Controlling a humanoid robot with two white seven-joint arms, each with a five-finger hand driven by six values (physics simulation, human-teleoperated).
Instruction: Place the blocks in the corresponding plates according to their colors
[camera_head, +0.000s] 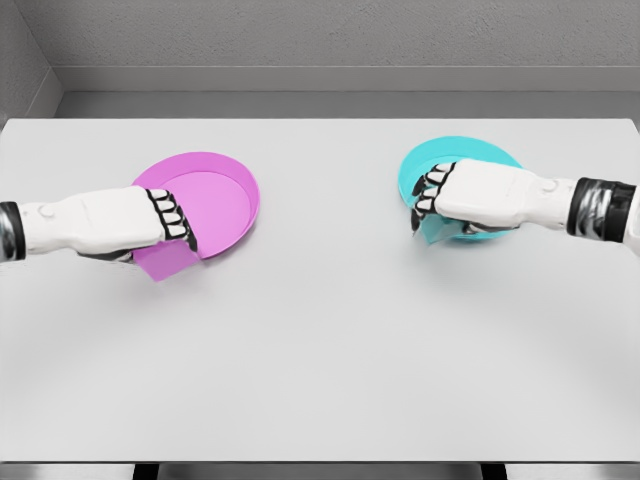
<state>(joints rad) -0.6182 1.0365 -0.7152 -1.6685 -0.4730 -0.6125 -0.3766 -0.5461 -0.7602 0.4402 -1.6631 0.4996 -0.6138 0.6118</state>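
Observation:
A pink plate (215, 200) lies on the left half of the white table. My left hand (172, 222) is at its near-left rim, fingers curled around a pink block (165, 262) that sticks out below the hand, over the rim's edge. A cyan plate (470, 158) lies on the right half, largely covered by my right hand (430, 195). That hand is shut on a cyan block (436, 228), whose lower corner shows under the fingers at the plate's near-left rim.
The white table (320, 340) spreads wide in front of both plates, with its front edge near the bottom of the view. A grey wall runs behind the table's far edge.

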